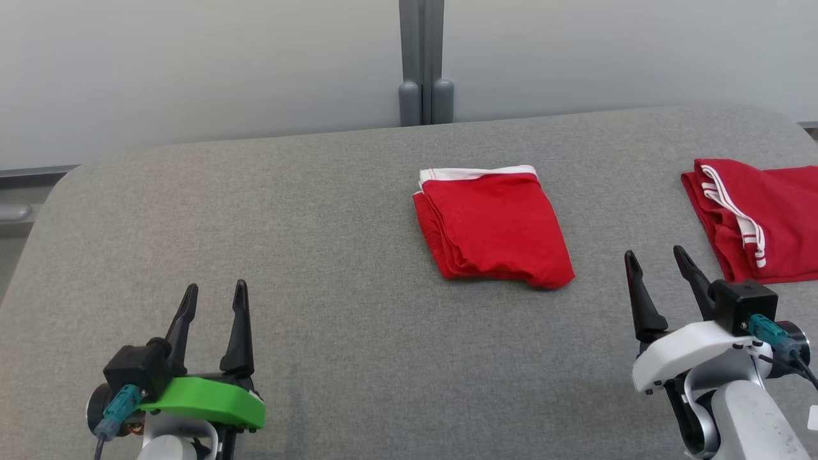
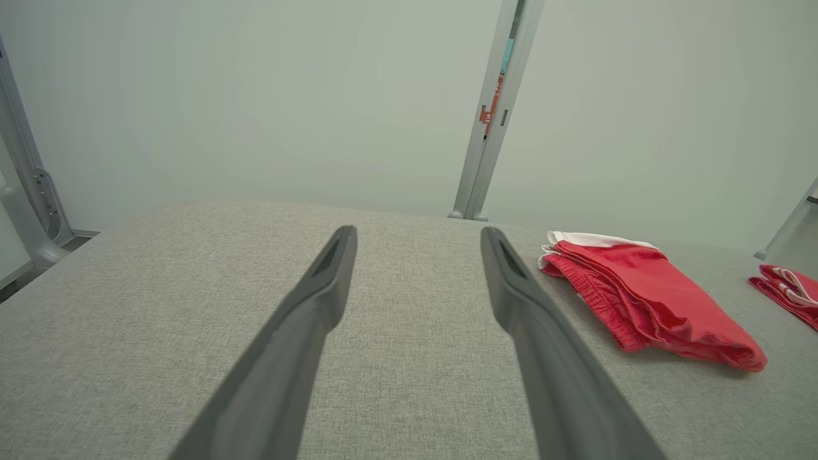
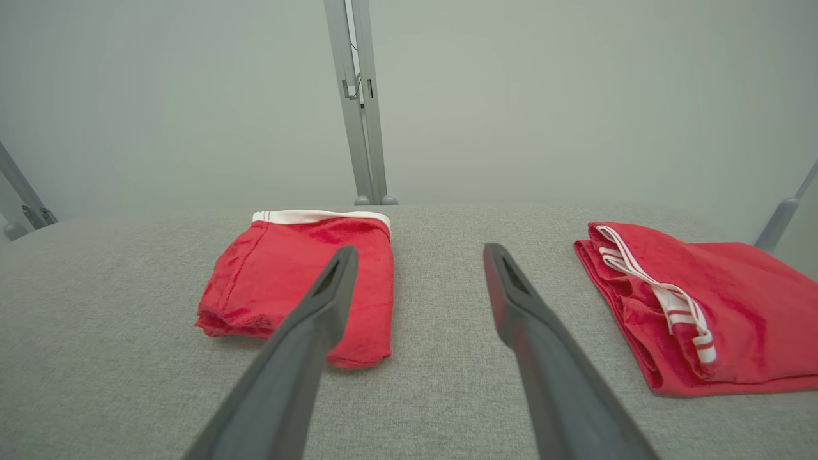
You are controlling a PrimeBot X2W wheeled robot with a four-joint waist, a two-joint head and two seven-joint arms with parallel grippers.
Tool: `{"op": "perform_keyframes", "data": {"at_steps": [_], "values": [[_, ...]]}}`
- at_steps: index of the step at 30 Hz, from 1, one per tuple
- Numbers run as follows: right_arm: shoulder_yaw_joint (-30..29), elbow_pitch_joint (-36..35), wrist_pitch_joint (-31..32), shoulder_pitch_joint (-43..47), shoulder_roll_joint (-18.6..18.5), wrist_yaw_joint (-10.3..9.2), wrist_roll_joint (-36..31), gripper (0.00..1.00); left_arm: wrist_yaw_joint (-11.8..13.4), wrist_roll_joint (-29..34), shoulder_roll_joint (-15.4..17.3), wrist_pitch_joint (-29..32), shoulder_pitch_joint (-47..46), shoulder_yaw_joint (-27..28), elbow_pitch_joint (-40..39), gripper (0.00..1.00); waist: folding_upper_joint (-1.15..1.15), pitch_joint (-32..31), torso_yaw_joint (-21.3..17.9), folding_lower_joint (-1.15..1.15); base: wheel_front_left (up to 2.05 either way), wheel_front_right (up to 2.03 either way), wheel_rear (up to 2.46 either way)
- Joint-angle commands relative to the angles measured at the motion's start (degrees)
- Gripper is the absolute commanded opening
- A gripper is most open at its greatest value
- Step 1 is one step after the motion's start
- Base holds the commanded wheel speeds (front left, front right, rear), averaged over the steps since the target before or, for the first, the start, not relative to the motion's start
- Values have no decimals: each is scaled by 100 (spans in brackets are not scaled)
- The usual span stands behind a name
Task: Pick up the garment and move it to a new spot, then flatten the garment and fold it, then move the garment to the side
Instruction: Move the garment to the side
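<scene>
A red garment with a white waistband (image 1: pixel 492 225) lies folded in a neat stack near the middle of the grey table (image 1: pixel 319 243); it also appears in the left wrist view (image 2: pixel 645 300) and the right wrist view (image 3: pixel 300 281). My left gripper (image 1: pixel 214 299) stands open at the lower left, well clear of the garment, with nothing between its fingers (image 2: pixel 319 306). My right gripper (image 1: pixel 657 262) is open at the lower right, a short way right of the garment, fingers (image 3: pixel 524 306) empty.
A second red garment with white stripes (image 1: pixel 760 217) lies folded at the table's right edge, just beyond my right gripper. A grey post (image 1: pixel 422 64) stands behind the table against a pale wall. Bare cloth stretches across the table's left half.
</scene>
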Motion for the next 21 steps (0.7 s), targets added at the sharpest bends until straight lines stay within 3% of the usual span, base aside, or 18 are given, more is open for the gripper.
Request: {"op": "perform_keyframes", "data": {"at_steps": [1, 7, 18, 21], "values": [[-7, 14, -10, -43, 5, -8, -22, 100, -12, -18, 13, -15, -4, 11, -10, 100, 0, 20, 22, 0, 0, 0, 0], [139, 155, 386, -443, -115, -7, 258, 100, -12, 17, -6, -15, -110, -36, -100, 100, 0, 180, 98, 0, 0, 0, 0], [119, 1447, 2588, -2264, -389, -8, 1017, 100, -12, -17, -59, -15, -557, -308, -445, 100, 0, 1054, 632, 0, 0, 0, 0], [53, 1875, 2930, -2710, -468, -7, 1110, 100, -12, -36, -78, -15, -661, -389, -503, 100, 0, 1270, 834, 0, 0, 0, 0]]}}
